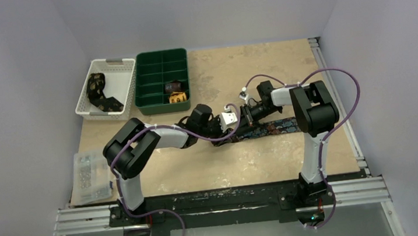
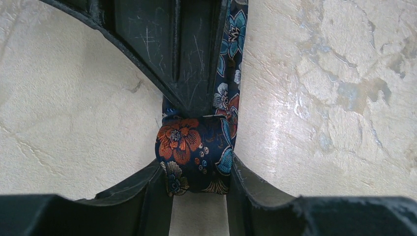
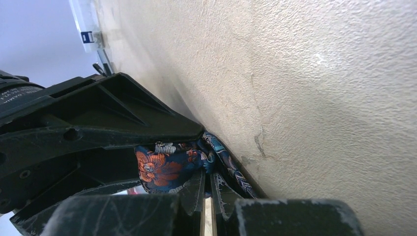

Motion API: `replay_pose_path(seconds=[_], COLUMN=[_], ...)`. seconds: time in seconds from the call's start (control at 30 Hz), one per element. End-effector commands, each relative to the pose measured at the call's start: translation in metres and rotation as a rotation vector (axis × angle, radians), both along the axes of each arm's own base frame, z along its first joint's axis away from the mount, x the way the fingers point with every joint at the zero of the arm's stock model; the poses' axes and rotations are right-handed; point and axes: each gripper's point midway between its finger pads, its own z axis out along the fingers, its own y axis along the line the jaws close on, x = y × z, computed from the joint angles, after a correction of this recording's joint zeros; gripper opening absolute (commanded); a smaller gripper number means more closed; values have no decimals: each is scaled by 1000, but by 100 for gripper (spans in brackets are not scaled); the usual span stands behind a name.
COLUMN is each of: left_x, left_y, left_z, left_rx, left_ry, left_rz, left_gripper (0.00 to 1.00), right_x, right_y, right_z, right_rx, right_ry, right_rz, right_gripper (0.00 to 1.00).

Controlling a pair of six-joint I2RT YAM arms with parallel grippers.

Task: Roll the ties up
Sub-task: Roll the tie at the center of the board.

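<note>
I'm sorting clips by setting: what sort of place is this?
Likely a robot lab test cell: plain walls box in a tabletop, robot arms bolt to an aluminium rail, and a green tray holds rolled ties.

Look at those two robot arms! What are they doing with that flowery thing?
They are rolling up a navy tie with flowers on it. The left gripper squeezes the little roll from both sides, and the right gripper, closed, has its tips at the roll. The rest of the tie lies flat on the table. Two rolled ties sit in the green bin.
</note>
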Motion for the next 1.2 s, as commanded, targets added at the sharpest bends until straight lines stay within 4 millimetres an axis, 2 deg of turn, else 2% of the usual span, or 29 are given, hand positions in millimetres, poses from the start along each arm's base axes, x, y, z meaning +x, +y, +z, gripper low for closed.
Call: replay_pose_path(seconds=[0.0,0.07,0.2,0.27,0.5,0.6,0.8,1.0,1.03,1.07,1.17], left_x=[8,5,-1,-5,-12,-13,-13,-15,-15,-15,-15], left_y=[-7,0,12,17,26,27,24,26,26,26,25], left_z=[12,7,-4,-9,-19,-21,-21,-22,-22,-23,-21], left_rx=[-2,40,133,173,281,297,309,329,330,332,329], left_ry=[-48,-47,-53,-48,-44,-35,-29,-14,-12,-11,-14], left_rz=[-31,-39,-63,-84,-124,-133,-160,-172,-171,-171,-171], left_gripper=[18,15,9,8,9,9,11,13,13,14,17], right_x=[5,5,12,13,4,3,-1,-7,-5,-4,-4], right_y=[-14,-12,-7,-8,-17,-8,10,14,14,14,13], right_z=[-21,-16,11,28,64,74,63,35,33,32,30], right_rx=[-136,-124,-66,-46,6,46,51,-17,-23,-23,-23], right_ry=[-91,-92,-126,-132,-119,-124,-90,-64,-67,-69,-81], right_rz=[26,36,60,68,55,39,27,43,40,38,42], right_gripper=[0,3,29,37,53,59,58,54,50,42,6])
